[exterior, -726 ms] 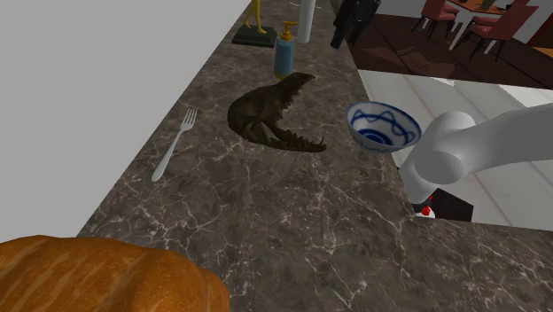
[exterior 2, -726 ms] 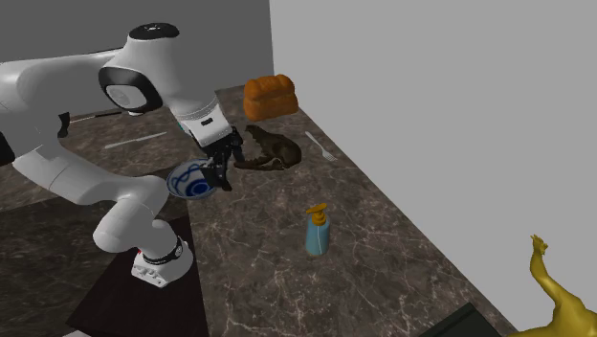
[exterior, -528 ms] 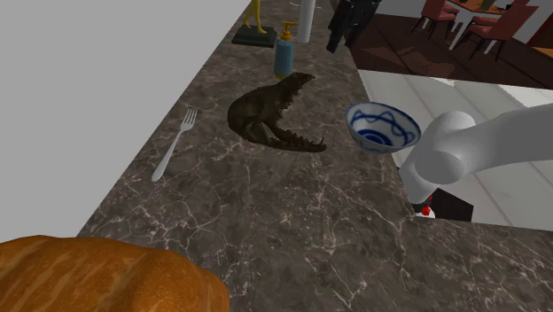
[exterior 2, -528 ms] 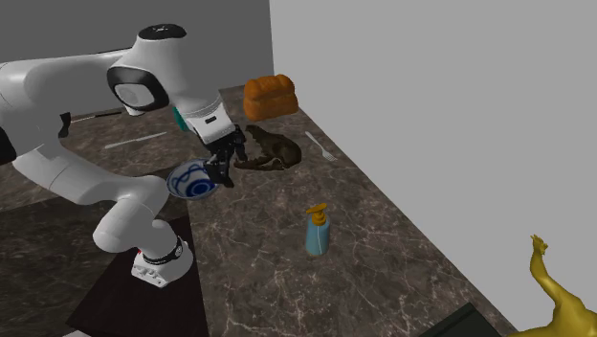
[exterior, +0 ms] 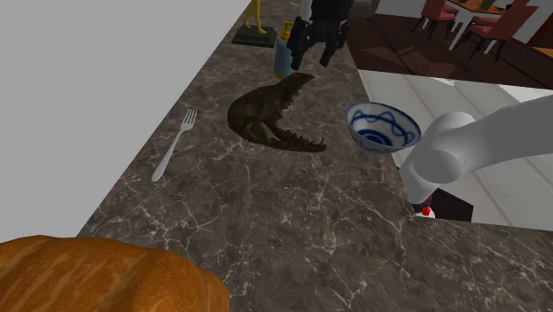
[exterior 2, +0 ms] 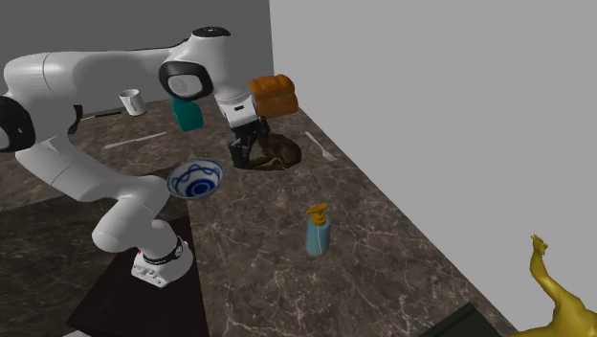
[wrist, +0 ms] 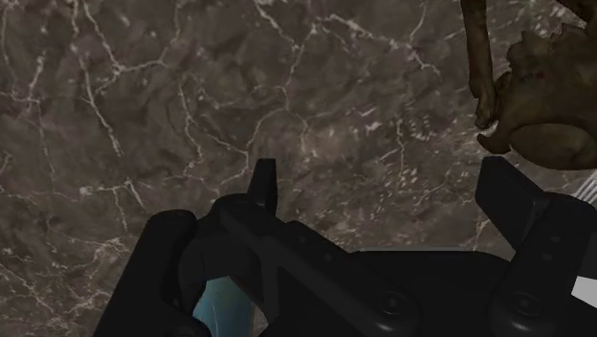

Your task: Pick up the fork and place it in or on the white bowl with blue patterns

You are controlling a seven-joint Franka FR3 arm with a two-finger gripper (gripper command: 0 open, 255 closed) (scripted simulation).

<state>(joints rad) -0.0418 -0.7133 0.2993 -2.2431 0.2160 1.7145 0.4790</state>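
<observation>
Nothing between the wide-open jaws: approach step, gripper [exterior: 312, 53] beside the crocodile head [exterior: 266, 115]. Fork [exterior: 173, 144] lies well beyond them; cross over, then descend.

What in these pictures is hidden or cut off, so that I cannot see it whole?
Soap bottle: shoulder view, the claw covers part of it.
Bread loaf: shoulder view, cut by the bottom edge.
Dark reptile figure: second exterior view, the claw stands before it.
Golden statue: second exterior view, cut off.
</observation>
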